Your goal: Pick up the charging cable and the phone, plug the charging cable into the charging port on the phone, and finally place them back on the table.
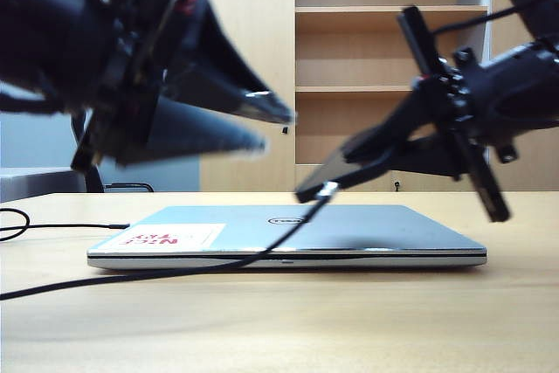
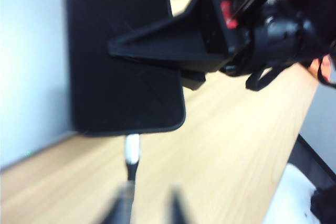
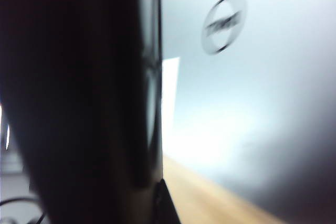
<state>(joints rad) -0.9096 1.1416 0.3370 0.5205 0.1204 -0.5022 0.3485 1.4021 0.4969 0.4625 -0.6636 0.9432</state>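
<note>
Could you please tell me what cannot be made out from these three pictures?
- Left wrist view: blur leaves it unclear whether the charging cable is fully seated in the phone; the right gripper, clamped on the phone, covers part of it.
- Right wrist view: the phone is a dark blur against the lens, hiding the grip.
- Exterior view: motion blur smears the left gripper, raised at the left; the cable's far end leaves the left edge.

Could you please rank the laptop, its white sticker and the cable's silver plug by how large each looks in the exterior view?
1. laptop
2. white sticker
3. silver plug, held nearer the camera, yet clearly smallest
</note>
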